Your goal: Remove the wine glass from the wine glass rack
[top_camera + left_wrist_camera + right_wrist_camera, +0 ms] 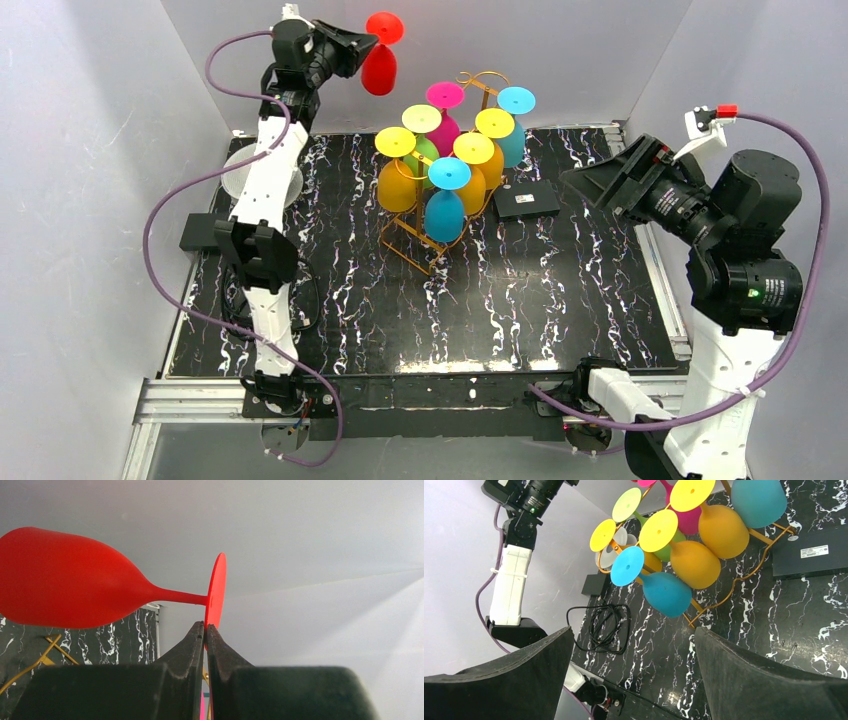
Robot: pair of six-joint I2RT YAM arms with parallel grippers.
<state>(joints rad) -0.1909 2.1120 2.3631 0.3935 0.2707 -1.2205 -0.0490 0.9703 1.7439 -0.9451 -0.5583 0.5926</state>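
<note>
The left gripper [205,626] is pinched tight on the foot of the red wine glass [75,580], held high, well apart from the rack [415,250] (other glasses [445,215] hang there). The right gripper [630,635] gapes wide, empty.

A red wine glass [379,72] in the left gripper [372,42], off the rack [432,262]

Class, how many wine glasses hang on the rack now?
7: magenta glass and teal glass at the back, four yellow-footed glasses in the middle, blue glass in front. Some may be hidden.
</note>
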